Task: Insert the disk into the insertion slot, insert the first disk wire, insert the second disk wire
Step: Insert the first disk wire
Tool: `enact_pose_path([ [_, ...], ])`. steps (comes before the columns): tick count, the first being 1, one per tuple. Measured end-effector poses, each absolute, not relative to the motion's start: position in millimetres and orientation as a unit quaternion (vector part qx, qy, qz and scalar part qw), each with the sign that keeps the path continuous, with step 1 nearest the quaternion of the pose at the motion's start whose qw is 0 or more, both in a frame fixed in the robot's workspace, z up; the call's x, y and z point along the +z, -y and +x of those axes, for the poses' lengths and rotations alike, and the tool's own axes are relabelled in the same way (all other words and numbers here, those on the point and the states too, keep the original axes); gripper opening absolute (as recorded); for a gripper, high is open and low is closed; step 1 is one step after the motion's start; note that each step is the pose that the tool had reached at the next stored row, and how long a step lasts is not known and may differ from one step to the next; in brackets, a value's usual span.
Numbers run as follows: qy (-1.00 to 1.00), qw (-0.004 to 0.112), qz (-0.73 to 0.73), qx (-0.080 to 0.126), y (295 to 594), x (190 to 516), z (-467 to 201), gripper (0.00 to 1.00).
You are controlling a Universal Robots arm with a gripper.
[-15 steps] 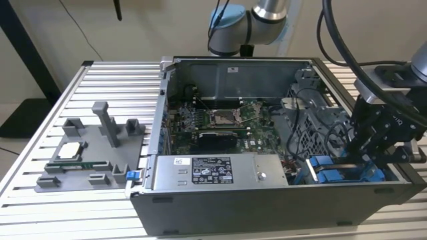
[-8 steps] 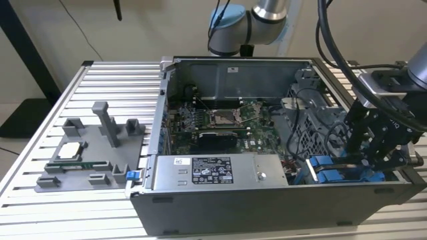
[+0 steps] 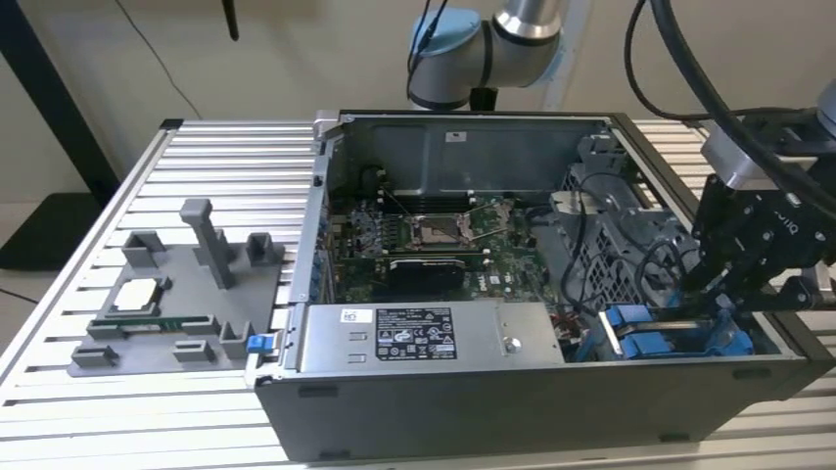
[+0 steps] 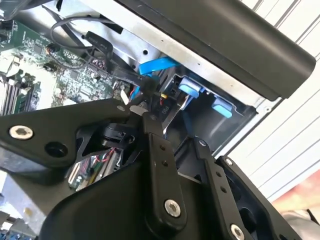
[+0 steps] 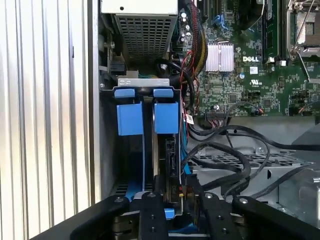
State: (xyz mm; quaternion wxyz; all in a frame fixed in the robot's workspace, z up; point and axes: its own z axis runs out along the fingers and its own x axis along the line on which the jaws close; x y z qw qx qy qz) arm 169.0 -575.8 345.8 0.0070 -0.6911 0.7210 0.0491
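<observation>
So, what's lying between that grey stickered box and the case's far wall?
The green motherboard, with its square socket midway, as the exterior view shows.

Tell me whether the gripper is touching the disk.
Cannot tell. In the first wrist view the gripper sits close over the disk's near end, but its own body hides where they would meet.

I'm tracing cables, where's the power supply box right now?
The power supply box lies against the case's near wall, motherboard behind it, blue drive carriers toward the exterior view's right.
</observation>
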Motion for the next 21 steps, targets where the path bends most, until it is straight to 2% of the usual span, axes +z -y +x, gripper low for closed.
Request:
enact_pose_path([
  [21, -0.721, 0.007, -0.691, 0.049, 575.8, 384.3, 169.0, 1.00],
])
